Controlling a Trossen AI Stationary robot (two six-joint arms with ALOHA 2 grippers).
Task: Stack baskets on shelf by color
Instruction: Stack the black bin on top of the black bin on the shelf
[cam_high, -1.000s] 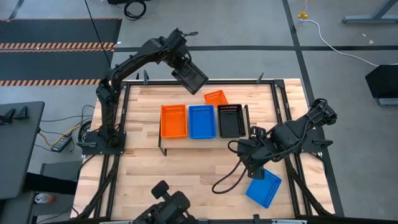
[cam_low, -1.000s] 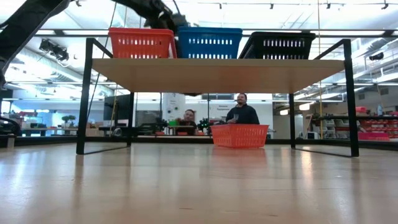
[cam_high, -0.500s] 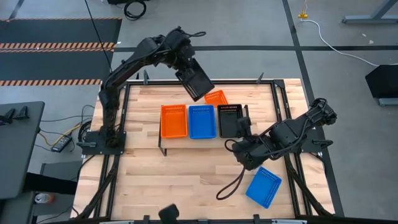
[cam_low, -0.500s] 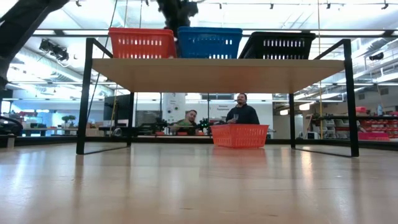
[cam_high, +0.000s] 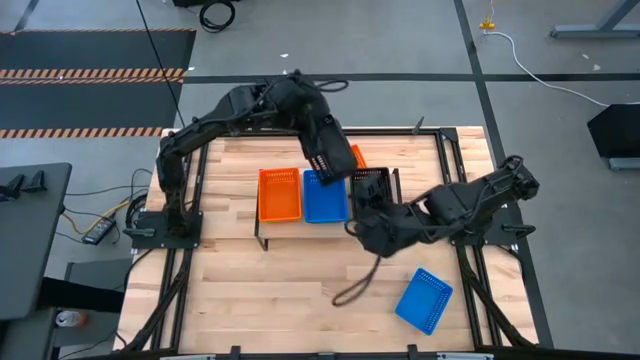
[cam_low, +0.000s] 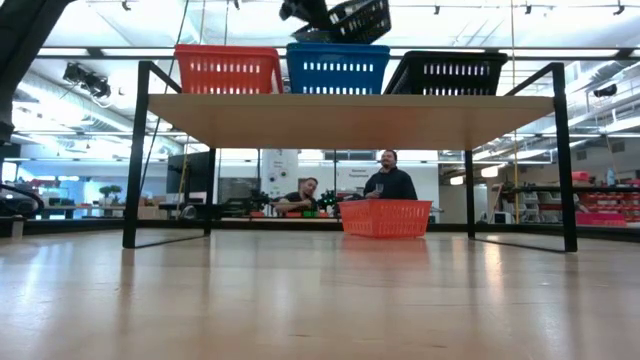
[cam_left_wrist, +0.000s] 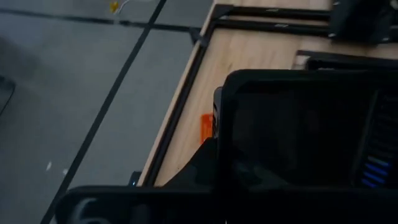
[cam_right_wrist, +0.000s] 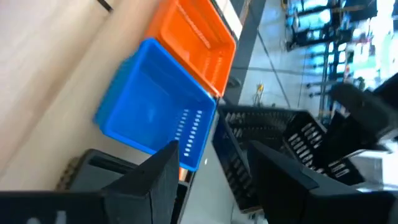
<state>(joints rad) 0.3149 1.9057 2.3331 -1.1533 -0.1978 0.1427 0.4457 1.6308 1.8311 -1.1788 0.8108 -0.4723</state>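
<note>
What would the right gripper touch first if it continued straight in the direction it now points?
Probably the blue basket on the shelf: the right gripper, jaws open, points at that basket's near wall, with the black basket just beside it. Depth is unclear, so the shelf edge could come first.

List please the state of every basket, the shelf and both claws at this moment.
Orange basket: on shelf.
Blue basket: on shelf.
Black basket: on shelf.
Second black basket: airborne, tilted, in left claw.
Loose orange basket: on table.
Loose blue basket: on table.
Right claw: open, empty.

Two dark jointed arms, the right arm (cam_high: 470, 205) trailing a looping black cable (cam_high: 362, 283).
</note>
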